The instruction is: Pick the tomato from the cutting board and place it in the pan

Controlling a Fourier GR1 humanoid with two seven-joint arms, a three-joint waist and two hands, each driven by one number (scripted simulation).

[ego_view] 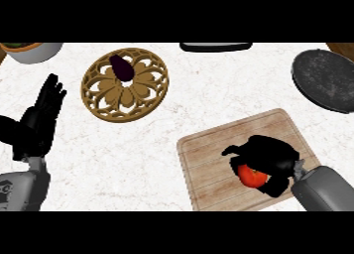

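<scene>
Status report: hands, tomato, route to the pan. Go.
Right hand curled round tomato, over cutting board. Left hand open, resting at left. Pan upper right; nothing between it and the board.

- We have a single view, from the robot's head, looking steeply down onto the pale tabletop.
- It sits close: the tabletop fills nearly the whole frame.
- The forearms enter from the lower edge, with the left hand at the view's left and the right hand at lower right, unmirrored.
- The far side is at the top, where the frame crops a bowl.
- The right edge clips the pan, and the cutting board runs down to the bottom edge.
</scene>
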